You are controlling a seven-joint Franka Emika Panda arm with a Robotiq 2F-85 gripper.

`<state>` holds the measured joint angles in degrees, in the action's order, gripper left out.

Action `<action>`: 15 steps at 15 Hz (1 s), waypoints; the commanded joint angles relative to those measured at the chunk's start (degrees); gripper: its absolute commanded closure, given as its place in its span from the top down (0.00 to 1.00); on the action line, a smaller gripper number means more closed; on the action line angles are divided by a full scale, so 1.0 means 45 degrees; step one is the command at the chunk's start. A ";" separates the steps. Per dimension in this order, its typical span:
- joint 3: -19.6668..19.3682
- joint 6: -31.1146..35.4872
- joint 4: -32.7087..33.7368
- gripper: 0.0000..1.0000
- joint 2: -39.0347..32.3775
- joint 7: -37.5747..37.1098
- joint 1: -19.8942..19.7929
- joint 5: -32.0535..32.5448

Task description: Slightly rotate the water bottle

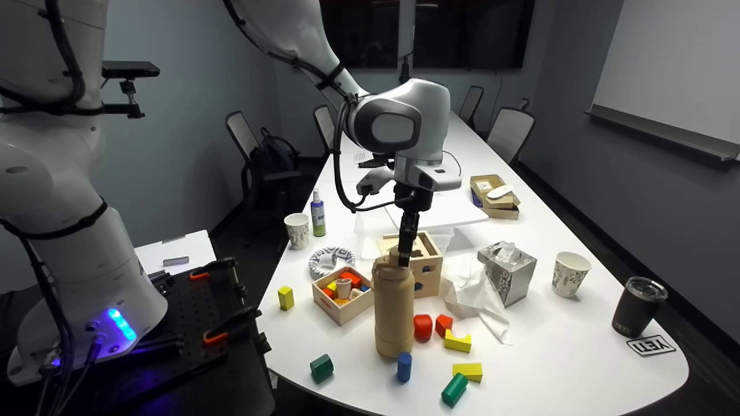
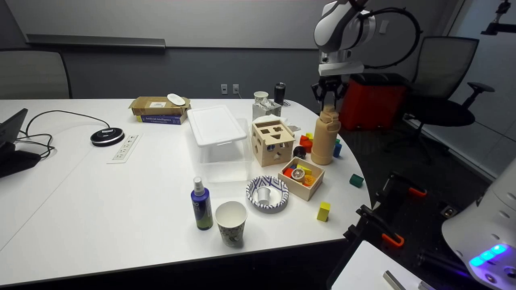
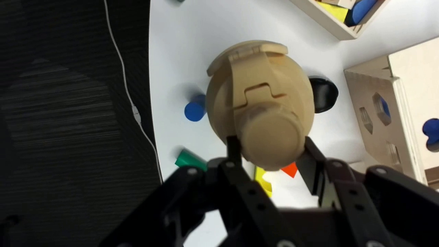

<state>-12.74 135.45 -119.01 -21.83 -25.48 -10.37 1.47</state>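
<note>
The gripper (image 3: pixel 272 147) pinches the water bottle (image 1: pixel 394 309) by its cap (image 3: pixel 269 138), presumably for twisting; it stands upright; the worktop (image 1: pixel 549 346) likely bears its weight.

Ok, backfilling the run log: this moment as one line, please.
task: rotate water bottle | bottle: upright on table | gripper: fingers either side of cap | firm grip: unclear | rotation: unconfirmed
</note>
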 commanded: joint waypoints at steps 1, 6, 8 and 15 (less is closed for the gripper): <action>-0.0475 0.0141 -0.0235 0.20 0.0433 -0.1221 0.0402 -0.0161; -0.0694 0.0013 -0.0287 0.20 0.0495 -0.3098 0.0653 -0.0192; -0.0868 0.0064 -0.0297 0.20 0.0451 -0.3961 0.0844 0.0007; -0.1450 -0.0248 -0.0331 0.20 0.0412 -0.7325 0.1614 0.1492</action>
<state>-17.64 135.68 -119.62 -21.92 -52.60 -5.07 5.16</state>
